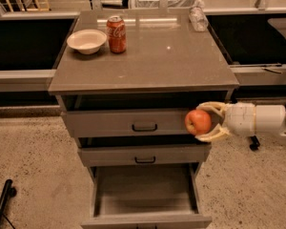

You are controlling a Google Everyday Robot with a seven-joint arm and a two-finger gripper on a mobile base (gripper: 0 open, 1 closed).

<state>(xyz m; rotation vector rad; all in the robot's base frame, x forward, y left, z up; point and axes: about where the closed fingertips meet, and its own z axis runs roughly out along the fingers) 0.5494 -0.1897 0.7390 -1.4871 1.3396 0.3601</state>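
Note:
My gripper [200,122] reaches in from the right, level with the top drawer's front, and is shut on a red apple [198,122]. Its pale fingers [210,107] wrap over and under the fruit. The apple hangs in the air in front of the right end of the top drawer [133,123], well above the pulled-out bottom drawer [145,194]. On the cabinet top [152,61] stand a red soda can [117,34] and a white bowl [86,41] at the back left, and a clear plastic bottle [198,18] lies at the back right.
The bottom drawer stands pulled far out towards me; the middle drawer [143,155] is slightly out. Dark shelving runs along both sides behind the cabinet. A black stand foot [2,204] lies on the speckled floor at lower left.

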